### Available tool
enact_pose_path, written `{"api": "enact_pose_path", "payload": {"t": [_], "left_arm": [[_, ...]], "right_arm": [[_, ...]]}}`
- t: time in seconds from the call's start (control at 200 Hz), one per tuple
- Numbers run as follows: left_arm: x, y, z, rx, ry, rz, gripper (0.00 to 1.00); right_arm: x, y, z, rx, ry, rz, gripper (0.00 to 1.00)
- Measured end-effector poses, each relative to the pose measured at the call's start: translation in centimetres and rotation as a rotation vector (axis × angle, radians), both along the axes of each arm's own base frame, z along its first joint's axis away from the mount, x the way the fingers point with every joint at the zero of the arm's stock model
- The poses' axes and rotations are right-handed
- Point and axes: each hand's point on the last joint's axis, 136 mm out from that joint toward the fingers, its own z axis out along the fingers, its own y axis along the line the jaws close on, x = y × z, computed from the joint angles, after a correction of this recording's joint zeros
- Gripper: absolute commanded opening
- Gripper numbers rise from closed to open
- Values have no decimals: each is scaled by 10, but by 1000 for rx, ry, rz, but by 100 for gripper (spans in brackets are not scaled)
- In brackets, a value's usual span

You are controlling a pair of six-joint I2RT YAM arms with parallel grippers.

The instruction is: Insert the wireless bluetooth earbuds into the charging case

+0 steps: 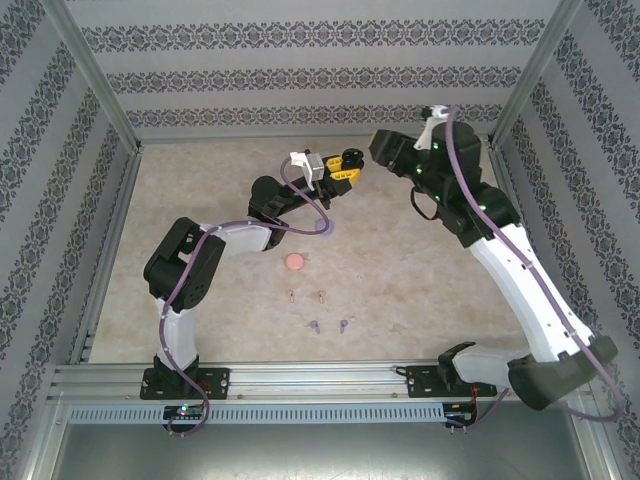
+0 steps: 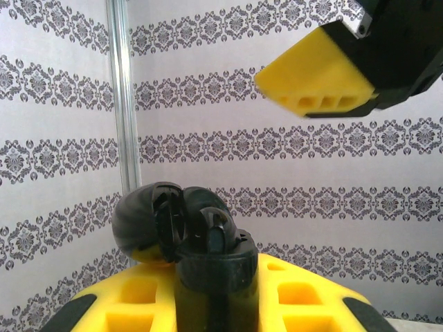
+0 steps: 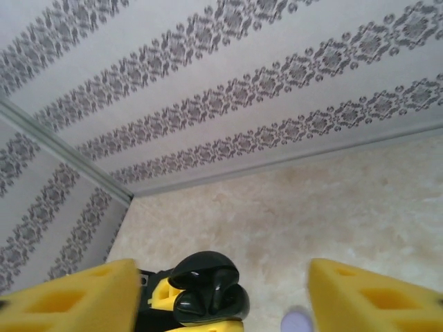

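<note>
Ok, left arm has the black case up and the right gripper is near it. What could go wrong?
1. The open black charging case is held off the table in the left gripper. A nudge from the open right gripper, whose fingers are still short of it, could knock it loose.
2. Inside the case all is black on black, so seating is hard to judge; shutting it could jam.

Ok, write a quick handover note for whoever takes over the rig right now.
Left claw: shut on the open black charging case, held above the table.
Right claw: open, empty, facing that case.
Pinkish-tan earbuds and light purple earbuds lie loose near the pink case.
Black buds seated in the case: unclear.
To do: the four loose buds.
</note>
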Motion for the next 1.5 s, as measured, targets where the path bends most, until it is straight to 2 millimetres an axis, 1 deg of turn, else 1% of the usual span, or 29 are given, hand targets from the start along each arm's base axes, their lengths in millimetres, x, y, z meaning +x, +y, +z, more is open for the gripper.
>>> {"api": "enact_pose_path", "payload": {"t": [0.05, 0.13, 0.19, 0.26, 0.32, 0.395, 0.729, 0.889, 1.134, 1.379, 1.499], "left_arm": [[0, 0, 0, 0, 0, 0, 0], [0, 0, 0, 0, 0, -1, 0], [-1, -1, 0, 3, -2, -7, 0], [-2, -1, -1, 5, -2, -11, 0], [-2, -1, -1, 6, -3, -14, 0], [-3, -1, -1, 7, -3, -17, 0], [-3, -2, -1, 4, 7, -22, 0], [-4, -2, -1, 3, 11, -27, 0], [-8, -6, -2, 8, 9, -46, 0], [-8, -6, -2, 8, 9, -46, 0], [-9, -7, -3, 7, 7, -48, 0]], "right_arm": [[-1, -5, -2, 21, 10, -8, 31], [2, -5, -16, 29, 47, -5, 17], [6, -1, -32, 37, 93, 9, 10], [11, 6, -51, 39, 145, 30, 6], [16, 11, -64, 41, 183, 41, 6], [19, 15, -74, 40, 210, 52, 6], [30, 23, -93, 28, 256, 66, 5], [36, 25, -91, 22, 253, 67, 5], [42, 25, -78, 9, 215, 66, 5], [42, 25, -76, 6, 213, 69, 5], [35, 27, -77, 6, 213, 77, 5]]}}
